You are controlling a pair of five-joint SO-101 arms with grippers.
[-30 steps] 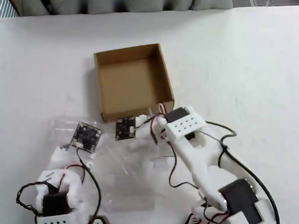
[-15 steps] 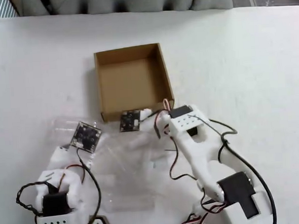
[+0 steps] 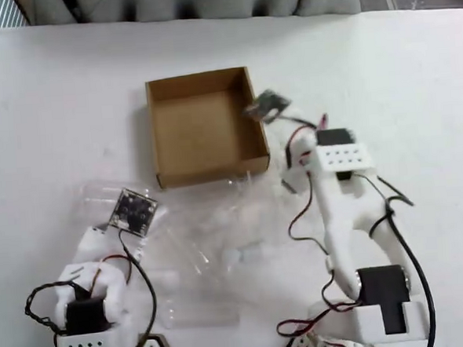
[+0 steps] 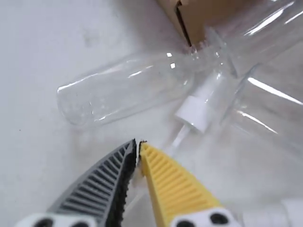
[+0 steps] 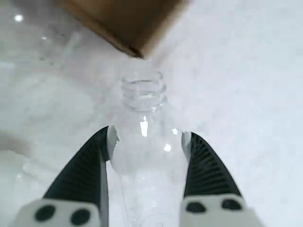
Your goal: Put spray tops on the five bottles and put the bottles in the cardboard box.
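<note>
My right gripper (image 5: pixel 147 135) is shut on a clear bottle (image 5: pixel 143 90) with an open neck and no spray top. The neck points toward a corner of the cardboard box (image 5: pixel 128 21). In the high view the right arm (image 3: pixel 337 159) stands just right of the box's (image 3: pixel 205 128) front right corner. Several other clear bottles (image 3: pixel 211 230) lie in a heap in front of the box. My left gripper (image 4: pixel 138 144) is shut on nothing, close above the table. Just beyond it lie a clear bottle (image 4: pixel 128 87) and a white spray top (image 4: pixel 194 113) with its tube.
The box (image 3: pixel 154 131) looks empty inside. The left arm (image 3: pixel 86 308) sits at the front left, near the table's edge. Bare white table (image 3: pixel 383 78) extends behind and to both sides of the box.
The right arm has swung right and back, from the box's front edge to beside its front right corner, with the bottle in its gripper. The left arm has kept still.
</note>
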